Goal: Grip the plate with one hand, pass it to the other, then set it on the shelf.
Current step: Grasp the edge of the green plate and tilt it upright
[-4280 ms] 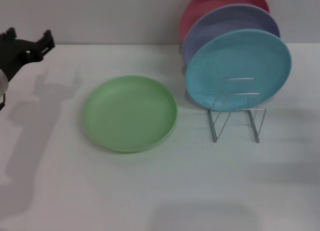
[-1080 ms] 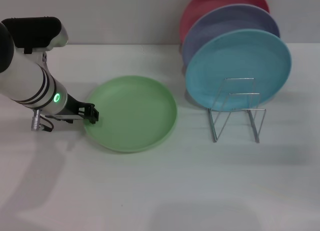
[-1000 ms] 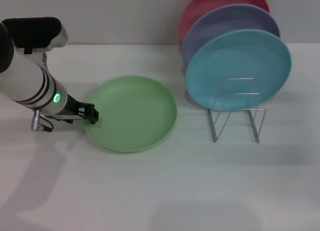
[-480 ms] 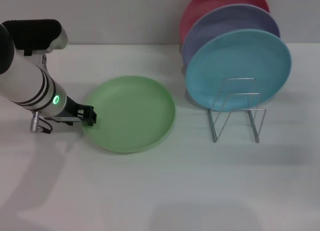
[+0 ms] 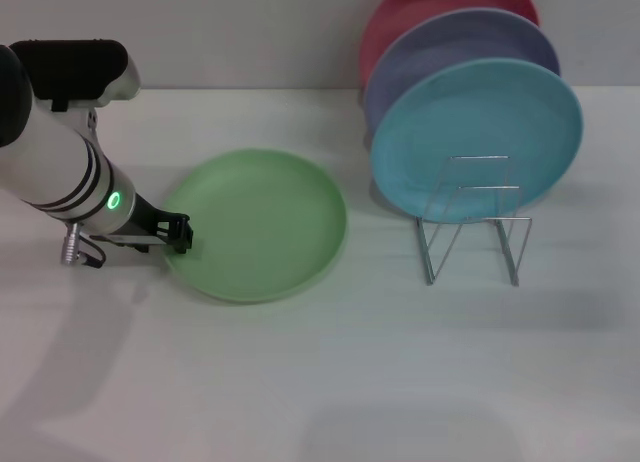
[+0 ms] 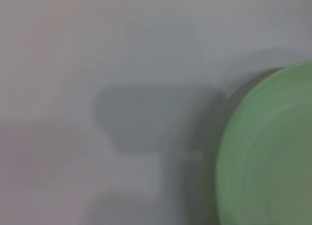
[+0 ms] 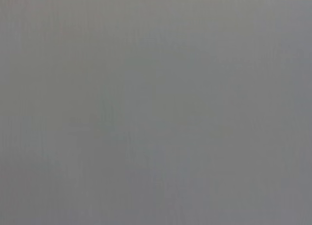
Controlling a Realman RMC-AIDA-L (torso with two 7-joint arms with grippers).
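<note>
Head view: left gripper [image 5: 181, 234] at the plate's left rim, grip cannot be told | green plate [image 5: 258, 225] lies flat on table [image 5: 330, 372], left of wire rack [image 5: 474, 222] | probably light, stiff, slippery; take the thin rim

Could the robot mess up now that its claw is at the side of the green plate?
Maybe. The left claw sits only at the very rim of the round light green plastic plate, so the flat plate might slip out or slide across the white table when lifted. Later, the thin silver wire rack already holds the sky-blue plate behind its empty front slots, so setting the green one in could bump it.
</note>
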